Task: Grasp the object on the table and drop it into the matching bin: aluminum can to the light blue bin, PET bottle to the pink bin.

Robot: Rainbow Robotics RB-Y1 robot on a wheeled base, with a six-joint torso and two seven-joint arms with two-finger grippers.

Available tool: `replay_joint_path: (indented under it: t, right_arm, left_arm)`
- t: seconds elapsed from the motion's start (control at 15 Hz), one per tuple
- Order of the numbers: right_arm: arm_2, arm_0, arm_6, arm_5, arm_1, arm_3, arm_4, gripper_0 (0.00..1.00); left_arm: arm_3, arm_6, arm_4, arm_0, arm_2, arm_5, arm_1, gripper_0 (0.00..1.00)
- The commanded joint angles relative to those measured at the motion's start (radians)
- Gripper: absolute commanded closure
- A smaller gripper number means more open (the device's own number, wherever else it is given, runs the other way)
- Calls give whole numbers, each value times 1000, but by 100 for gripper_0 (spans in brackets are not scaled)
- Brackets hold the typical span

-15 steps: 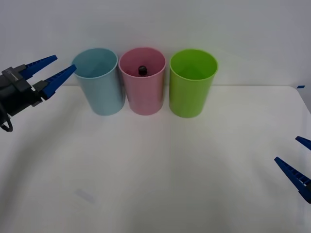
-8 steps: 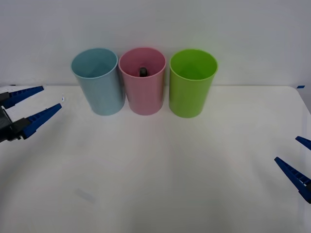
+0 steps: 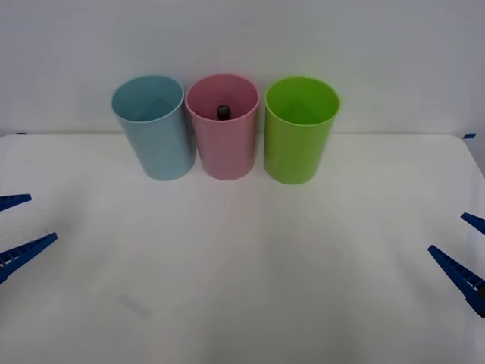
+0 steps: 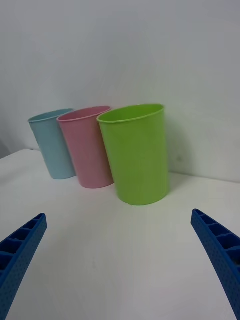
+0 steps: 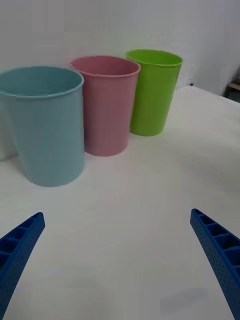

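The PET bottle's black cap (image 3: 223, 111) pokes up inside the pink bin (image 3: 224, 144), which stands between the light blue bin (image 3: 157, 140) and a green bin at the back of the white table (image 3: 250, 258). The rest of the bottle is hidden by the bin wall. My left gripper (image 3: 14, 227) hangs open at the table's left edge, well in front of the bins, with nothing between its fingers. Open and empty as well, my right gripper (image 3: 468, 254) hovers well above the table at the right edge. The pink bin (image 5: 106, 107) and light blue bin (image 5: 45, 127) stand ahead in the left wrist view.
A bright green bin (image 3: 298, 136) stands to the right of the pink one, touching or nearly touching it. All three bins line up close to the back wall. A faint grey smudge (image 3: 135, 305) marks the tabletop at front left.
My left gripper has drawn back from beside the light blue bin, moving down and toward the front left edge, staying open. The right gripper has not moved.
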Motion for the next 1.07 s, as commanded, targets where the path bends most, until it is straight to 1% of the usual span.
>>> replay_joint_path:
  t: [0.07, 0.33, 0.53, 0.73, 1.07]
  right_arm:
    - [0, 0, 0, 0, 0, 0, 0, 0]
    - [0, 0, 0, 0, 0, 0, 0, 0]
    - [0, 0, 0, 0, 0, 0, 0, 0]
    - [0, 0, 0, 0, 0, 0, 0, 0]
    - [0, 0, 0, 0, 0, 0, 0, 0]
  left_arm:
    - [1, -38, -2, 76, 9, -1, 0, 0]
    - [1, -63, -2, 171, 37, -7, 0, 0]
    - [1, -64, 0, 210, 34, -7, 0, 0]
    - [1, -61, 3, 219, 29, -7, -14, 0]
    - [1, -49, 3, 222, 3, -7, -14, 0]
